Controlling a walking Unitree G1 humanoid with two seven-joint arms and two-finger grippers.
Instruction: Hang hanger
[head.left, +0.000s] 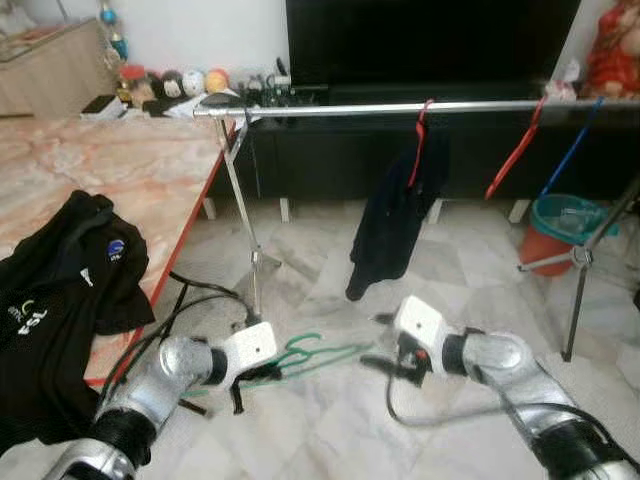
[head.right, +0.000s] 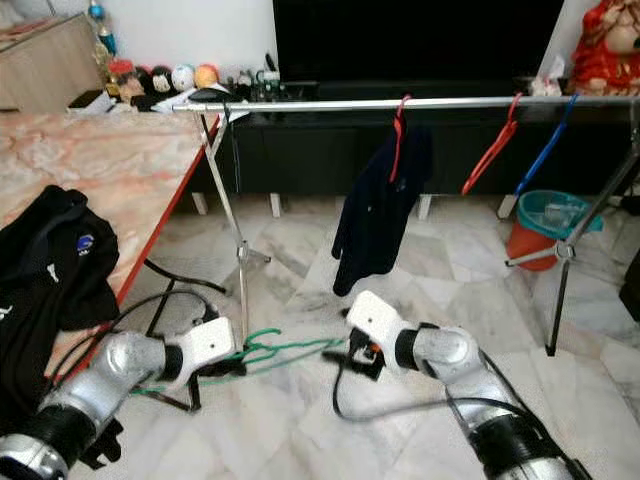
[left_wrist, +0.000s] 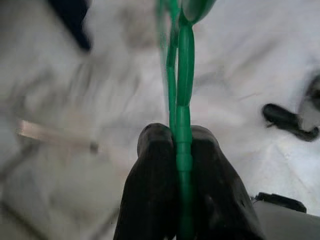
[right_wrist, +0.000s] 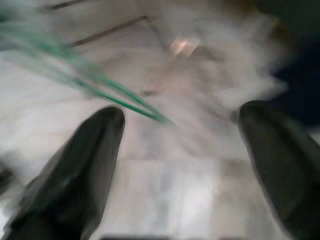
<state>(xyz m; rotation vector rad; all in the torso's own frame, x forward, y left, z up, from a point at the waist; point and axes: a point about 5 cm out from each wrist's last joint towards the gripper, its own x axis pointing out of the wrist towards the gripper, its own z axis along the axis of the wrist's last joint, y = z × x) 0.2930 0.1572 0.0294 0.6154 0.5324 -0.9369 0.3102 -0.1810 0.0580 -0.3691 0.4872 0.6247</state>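
Observation:
A thin green hanger hangs low over the floor, and my left gripper is shut on one end of it. In the left wrist view the green wire is pinched between the two black fingers. My right gripper is open just right of the hanger's other end, which shows as blurred green wire between and beyond its fingertips, apart from them. A silver clothes rail runs across at the back, with a dark garment on a red hanger, plus an empty red hanger and a blue hanger.
A marble-topped table with a red edge stands on the left, with a black shirt draped over it. The table's black legs and my left gripper's cable show by the rack's leg. A teal and orange bin sits at right, behind a tripod foot.

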